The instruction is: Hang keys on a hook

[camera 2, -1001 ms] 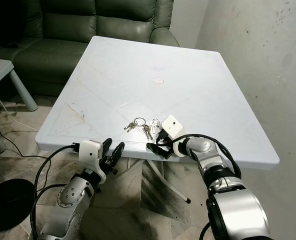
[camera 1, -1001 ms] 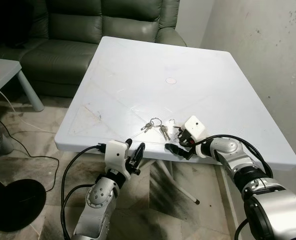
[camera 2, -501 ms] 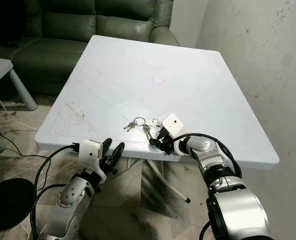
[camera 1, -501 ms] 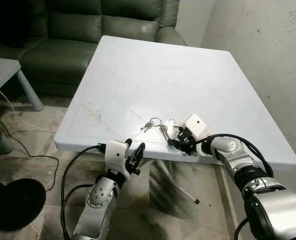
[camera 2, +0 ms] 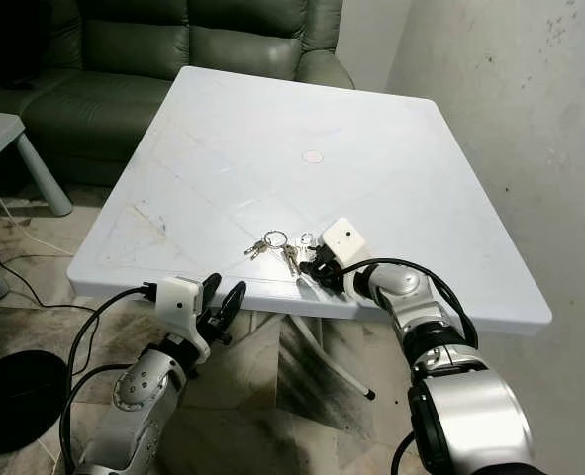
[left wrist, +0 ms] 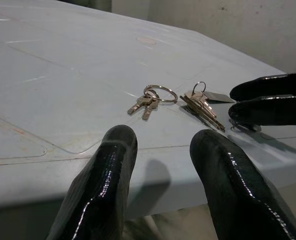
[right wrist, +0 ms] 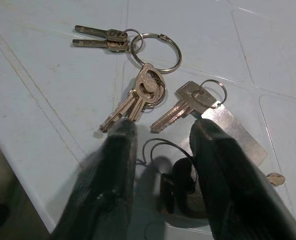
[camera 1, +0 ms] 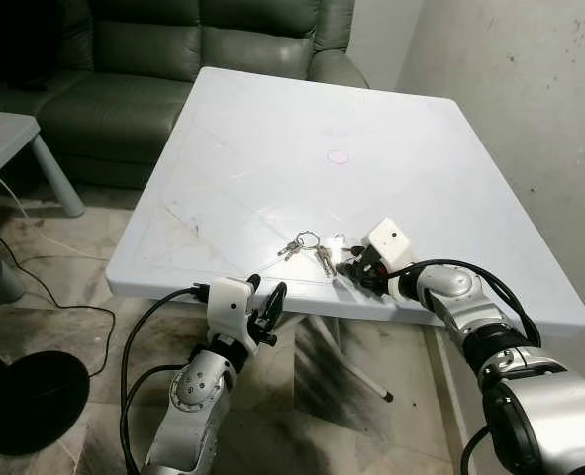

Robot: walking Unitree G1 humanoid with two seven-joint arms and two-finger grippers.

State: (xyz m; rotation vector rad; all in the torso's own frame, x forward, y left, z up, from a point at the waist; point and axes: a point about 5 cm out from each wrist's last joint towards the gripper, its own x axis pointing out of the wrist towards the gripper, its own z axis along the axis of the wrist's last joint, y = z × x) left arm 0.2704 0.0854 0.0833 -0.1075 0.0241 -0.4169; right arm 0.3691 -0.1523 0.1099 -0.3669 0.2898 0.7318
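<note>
A white square table (camera 1: pixel 391 139) stands before the robot, with a dark green sofa (camera 1: pixel 173 59) past its far edge and a grey plastered wall (camera 1: pixel 530 99) along its right side. The keys (camera 1: pixel 312 249) lie flat on the tabletop close to the near edge, a little left of its middle: a large split ring (right wrist: pixel 156 45) carries two small keys (right wrist: pixel 100 37) on one side and a bunch of longer brass keys (right wrist: pixel 135 102) on the other, and just beside them a single key (right wrist: pixel 180 107) on its own small ring lies against a flat silvery tag (right wrist: pixel 235 132). The right gripper (camera 1: pixel 356 269) rests low over the near edge of the table, right beside the bunch on its right side; in the right wrist view its two black fingers (right wrist: pixel 110 172) stand parted, with the tips down at the tabletop just short of the long keys and the single key, and nothing held between them. A thin black cord loop and a small dark fob (right wrist: pixel 180 187) lie on the table in the gap between those fingers. The left gripper (camera 1: pixel 262 309) hangs just off the near edge of the table, left of the keys, its fingers (left wrist: pixel 105 185) spread apart and empty, pointing nearly level toward the keys. Under the table lies a pale tiled floor (camera 1: pixel 64 267) with a black cable (camera 1: pixel 35 262) trailing across it near a round black stand base (camera 1: pixel 30 401).
</note>
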